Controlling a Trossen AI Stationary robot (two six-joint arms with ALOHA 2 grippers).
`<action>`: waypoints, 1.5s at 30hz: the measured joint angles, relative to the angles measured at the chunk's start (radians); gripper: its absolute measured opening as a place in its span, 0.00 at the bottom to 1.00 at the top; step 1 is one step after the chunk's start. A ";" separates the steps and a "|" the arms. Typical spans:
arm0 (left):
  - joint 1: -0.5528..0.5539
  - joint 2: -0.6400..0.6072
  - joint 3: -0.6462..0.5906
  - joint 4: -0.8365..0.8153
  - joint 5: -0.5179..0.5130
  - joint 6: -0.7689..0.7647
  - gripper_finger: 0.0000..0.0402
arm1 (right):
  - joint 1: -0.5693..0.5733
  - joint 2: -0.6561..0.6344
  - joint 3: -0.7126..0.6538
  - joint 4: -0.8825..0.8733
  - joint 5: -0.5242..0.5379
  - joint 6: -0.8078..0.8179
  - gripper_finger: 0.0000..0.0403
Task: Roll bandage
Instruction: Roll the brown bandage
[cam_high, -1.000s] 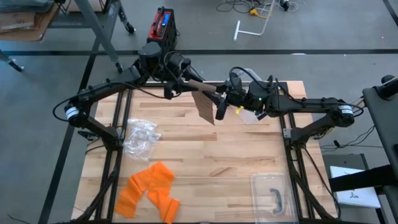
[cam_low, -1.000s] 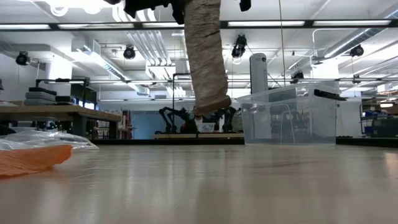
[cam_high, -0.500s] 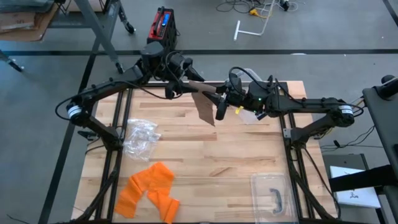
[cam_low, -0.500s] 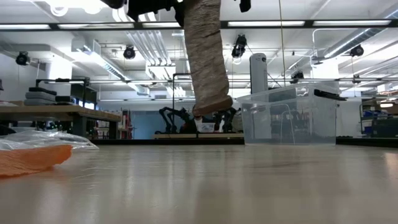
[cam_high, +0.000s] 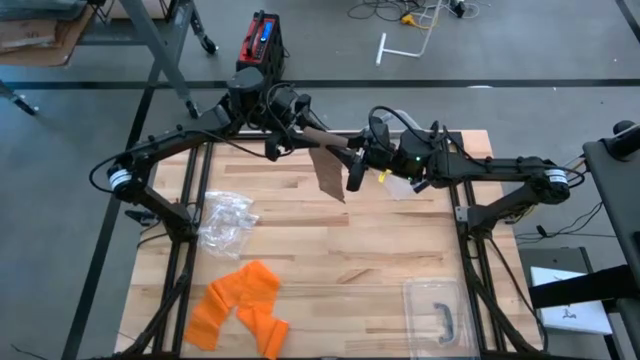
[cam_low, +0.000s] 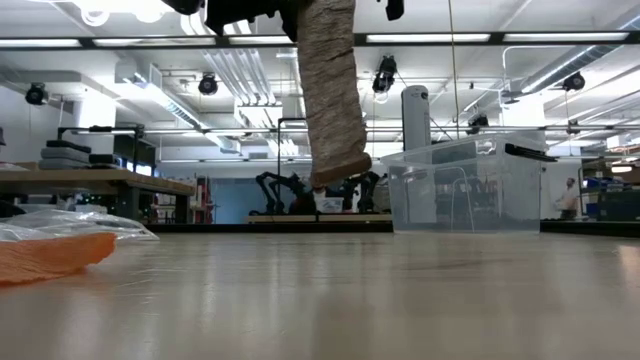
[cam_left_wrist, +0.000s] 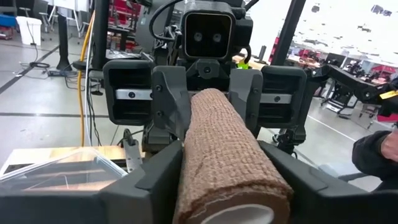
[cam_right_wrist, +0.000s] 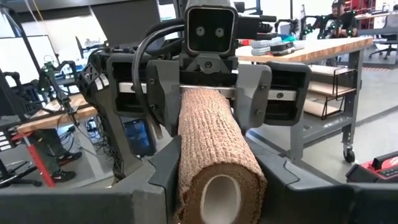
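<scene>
High view, both arms meeting mid-air over the table's (cam_high: 330, 250) far end, left gripper (cam_high: 305, 133) and right gripper (cam_high: 357, 151) clamped on opposite ends of the tan bandage roll (cam_high: 330, 143), loose tail (cam_high: 331, 175) dangling down clear of the wood

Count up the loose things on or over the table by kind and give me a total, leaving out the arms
Tan bandage roll, held over the table between the left gripper and right gripper: 1
Orange cloth pile: 1
Crumpled clear plastic bag: 1
Clear plastic bin: 1
Clear plastic lid: 1
Total: 5
</scene>
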 joint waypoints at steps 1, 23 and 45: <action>0.000 0.000 0.000 0.000 0.000 0.005 0.42 | 0.000 0.000 0.000 0.000 0.001 0.000 0.31; 0.000 0.000 0.000 -0.002 0.000 0.014 0.26 | 0.000 -0.001 0.000 -0.002 -0.013 0.018 0.40; 0.038 0.001 0.000 0.039 0.000 0.036 0.25 | 0.013 -0.277 -0.204 -0.053 0.126 0.004 0.83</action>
